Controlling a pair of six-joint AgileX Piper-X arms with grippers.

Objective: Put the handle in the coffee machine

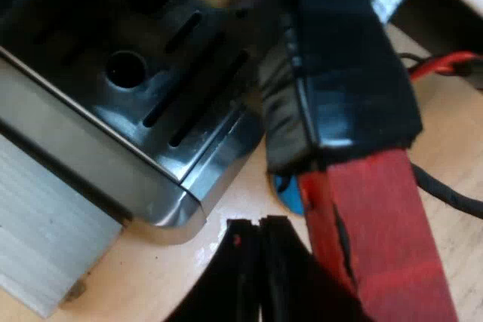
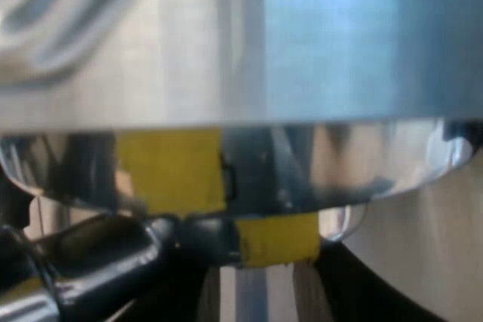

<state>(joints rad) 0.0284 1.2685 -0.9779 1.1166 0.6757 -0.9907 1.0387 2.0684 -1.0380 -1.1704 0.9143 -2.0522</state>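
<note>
The holder's dark handle (image 1: 339,73) runs out from the espresso machine's front and ends in red (image 1: 377,246). My left gripper (image 1: 259,225) is shut with nothing between its fingers, and it sits close against the side of the red end, above the wooden table. In the right wrist view the machine's shiny metal front (image 2: 241,43) is very near. Under it are a yellow tape mark (image 2: 275,239) and a glossy dark handle (image 2: 98,262) leading away. The holder's metal basket is hidden.
The machine's drip tray (image 1: 162,96), with slots and a polished metal edge, lies just beyond my left gripper. A small blue thing (image 1: 290,195) peeks out from under the handle on the table. A pale block (image 1: 45,239) stands against the machine's base.
</note>
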